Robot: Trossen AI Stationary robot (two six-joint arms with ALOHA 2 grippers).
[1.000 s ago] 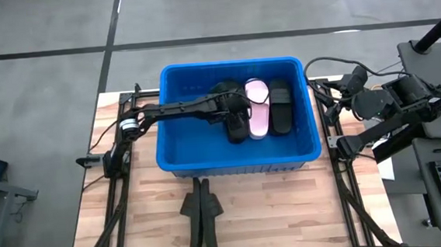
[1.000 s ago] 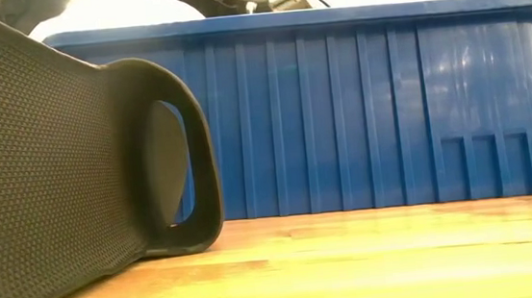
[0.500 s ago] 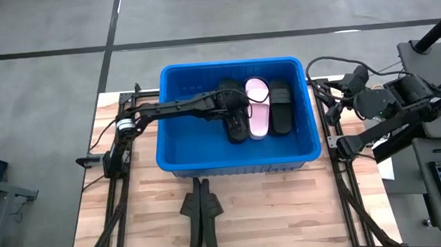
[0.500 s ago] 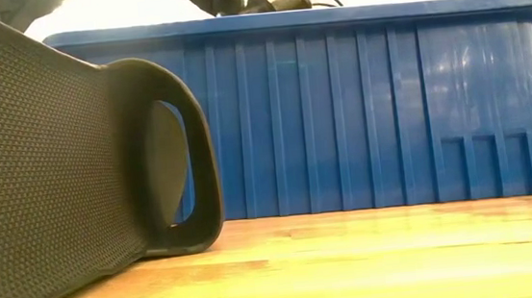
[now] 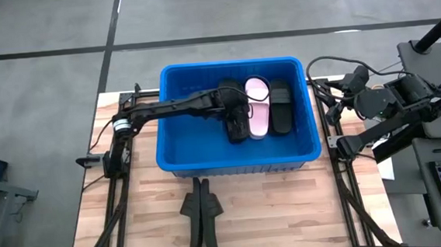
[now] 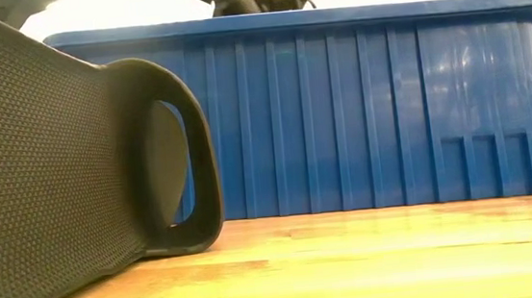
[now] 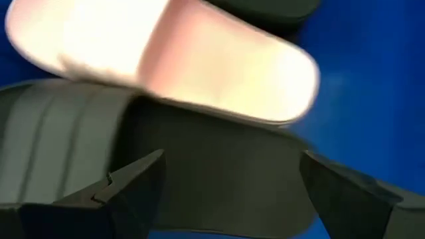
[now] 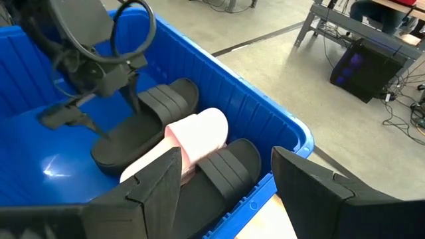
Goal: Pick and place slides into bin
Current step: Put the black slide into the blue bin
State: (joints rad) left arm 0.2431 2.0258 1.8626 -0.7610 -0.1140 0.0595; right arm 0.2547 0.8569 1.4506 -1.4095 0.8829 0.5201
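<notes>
From the high view, the bin [image 5: 235,115] stands at the far middle of the table [image 5: 289,212] and holds 3 slides side by side: a black slide [image 5: 237,122], a pink slide [image 5: 258,107] touching it, and another black slide [image 5: 281,106] on the far side of the pink one; the left gripper [image 5: 232,105] reaches in over the rim and hangs just above the open footbed of the first black slide, fingers spread and holding nothing, which reads as a release, since the slide lies flat on the bin floor; 2 more black slides [image 5: 201,215] stand pressed together on edge on the table in front of the bin, so the task looks partly done; the right arm waits folded at the table's right edge. From the low view, one of that black pair [image 6: 74,166] fills the near left and the bin's ribbed wall [image 6: 359,112] rises behind it. From the left wrist view, both fingers [image 7: 126,189] stand wide apart over the black slide [image 7: 219,179], the pink slide [image 7: 166,60] lying against it. From the right wrist view, the right gripper [image 8: 226,192] is parted and empty, looking down into the bin [image 8: 285,129], and the left gripper [image 8: 106,86] is poised over the black slide [image 8: 143,126].
</notes>
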